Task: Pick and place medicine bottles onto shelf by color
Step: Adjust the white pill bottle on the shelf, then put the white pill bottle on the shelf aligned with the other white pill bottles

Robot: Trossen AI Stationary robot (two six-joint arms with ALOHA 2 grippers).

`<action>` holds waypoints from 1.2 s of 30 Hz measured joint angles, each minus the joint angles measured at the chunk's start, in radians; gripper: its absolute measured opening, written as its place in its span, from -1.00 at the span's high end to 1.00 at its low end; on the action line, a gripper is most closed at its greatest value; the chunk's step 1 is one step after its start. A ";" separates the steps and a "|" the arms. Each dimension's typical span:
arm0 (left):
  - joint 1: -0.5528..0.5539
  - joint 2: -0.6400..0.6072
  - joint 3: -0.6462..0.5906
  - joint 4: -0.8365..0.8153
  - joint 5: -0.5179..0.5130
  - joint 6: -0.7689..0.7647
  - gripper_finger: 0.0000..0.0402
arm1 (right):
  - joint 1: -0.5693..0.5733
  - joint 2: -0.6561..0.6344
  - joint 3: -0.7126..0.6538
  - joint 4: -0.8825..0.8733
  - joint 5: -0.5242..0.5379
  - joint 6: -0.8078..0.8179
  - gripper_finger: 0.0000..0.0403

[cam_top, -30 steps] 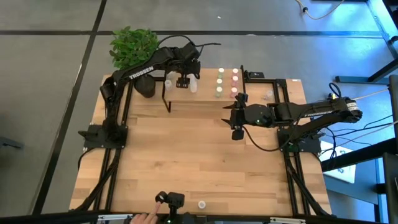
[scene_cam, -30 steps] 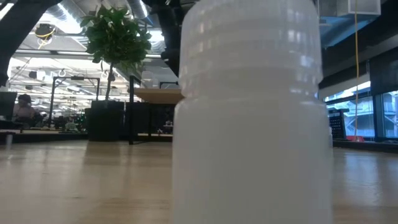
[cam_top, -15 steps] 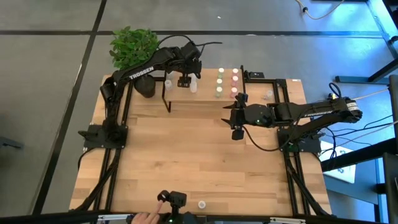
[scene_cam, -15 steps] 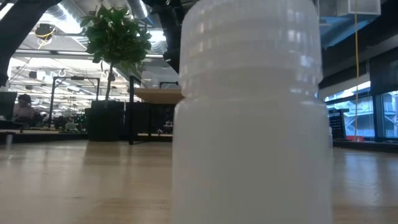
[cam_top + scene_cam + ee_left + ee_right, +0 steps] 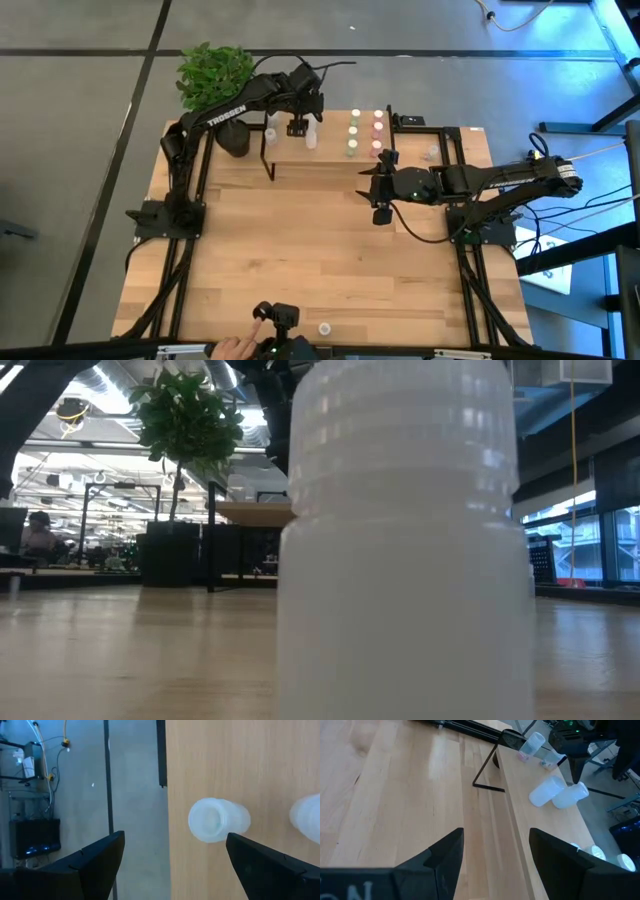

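The left gripper (image 5: 296, 127) is held above the left end of the shelf (image 5: 330, 158), at the far edge of the worktop (image 5: 310, 250), with its fingers (image 5: 95, 862) spread wide and nothing between them. In the left wrist view a white-capped bottle (image 5: 218, 820) stands upright on the shelf board just inside its edge, roughly between the two fingers, and a second white bottle (image 5: 306, 817) shows at the picture's border.

The step in hand appears to be either a release just made or a pick about to begin; which one cannot be told. If a grasp is meant, the fingers are best centred over the cap, lowered straight, and closed on the body below the cap, so that the neighbouring bottle is not knocked. Care is advised near the board's edge, since a nudged bottle could roll off.

The right gripper (image 5: 381, 186) waits over the middle of the worktop, its fingers (image 5: 436, 865) apart and empty. Rows of capped bottles (image 5: 365, 133) are lined up on the shelf, and one lone bottle (image 5: 324, 328) stands at the near edge, filling the low view.

The word TROSSEN is read in white on the left arm (image 5: 226, 115); no label text on the bottles is legible.
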 joint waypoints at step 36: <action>-0.141 -0.151 0.000 -0.134 -0.141 -0.244 -0.71 | -0.003 -0.113 0.100 -0.341 0.131 0.223 -0.13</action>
